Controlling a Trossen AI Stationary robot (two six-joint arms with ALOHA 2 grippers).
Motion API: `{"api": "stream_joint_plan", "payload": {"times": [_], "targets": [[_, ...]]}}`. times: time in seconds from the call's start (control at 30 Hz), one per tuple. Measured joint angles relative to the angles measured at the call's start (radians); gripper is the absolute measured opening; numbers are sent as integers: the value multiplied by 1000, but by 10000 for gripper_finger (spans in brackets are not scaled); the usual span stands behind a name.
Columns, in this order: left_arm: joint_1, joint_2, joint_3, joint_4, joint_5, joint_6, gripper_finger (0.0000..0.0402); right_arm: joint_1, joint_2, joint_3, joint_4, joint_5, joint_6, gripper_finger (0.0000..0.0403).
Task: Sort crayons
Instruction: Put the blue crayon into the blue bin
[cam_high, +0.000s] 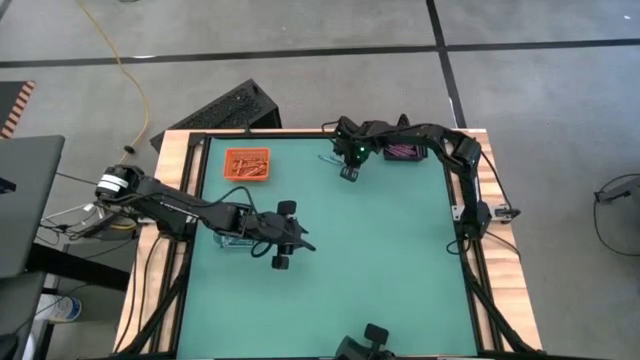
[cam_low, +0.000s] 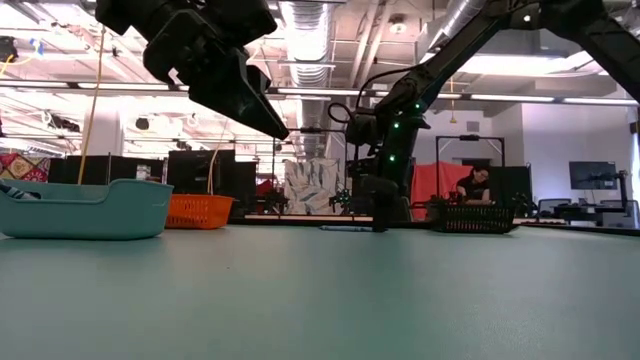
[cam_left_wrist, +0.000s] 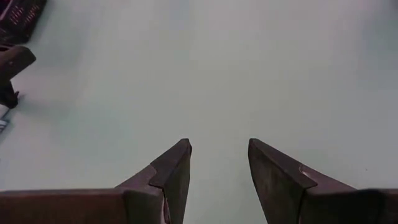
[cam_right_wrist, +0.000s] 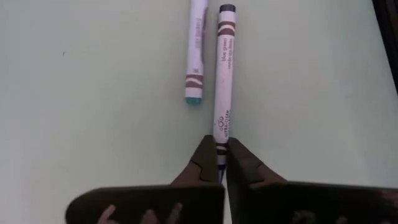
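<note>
Two pale-wrapped blue-green crayons lie side by side on the green mat near the table's far edge. One crayon (cam_right_wrist: 196, 53) lies free on its side. My right gripper (cam_right_wrist: 221, 163) (cam_high: 349, 172) is shut on the other crayon (cam_right_wrist: 224, 74). My left gripper (cam_left_wrist: 219, 155) (cam_high: 283, 235) hangs open over bare mat left of the table's middle, with nothing between its fingers. Orange crayons lie in the orange tray (cam_high: 247, 165). My right gripper pinches the crayon's near end (cam_right_wrist: 221, 142) between its two fingertips. The fingers come steeply from above. The crayon runs on away from them, level, and looks to lie flat on the mat beside the free crayon.
A black tray (cam_high: 405, 151) with purple sticks stands at the far right, close to my right arm. A teal tray (cam_low: 85, 208) sits under my left arm. The mat's middle and near half (cam_high: 380, 270) is bare. A raised wooden frame (cam_high: 470, 290) borders the table.
</note>
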Motion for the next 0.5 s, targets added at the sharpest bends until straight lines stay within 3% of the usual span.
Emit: {"api": "stream_joint_plan", "payload": {"times": [0.5], "targets": [[-12, 0, 0, -19, 0, -12, 151, 2, -60, -9, -44, 9, 4, 1]]}}
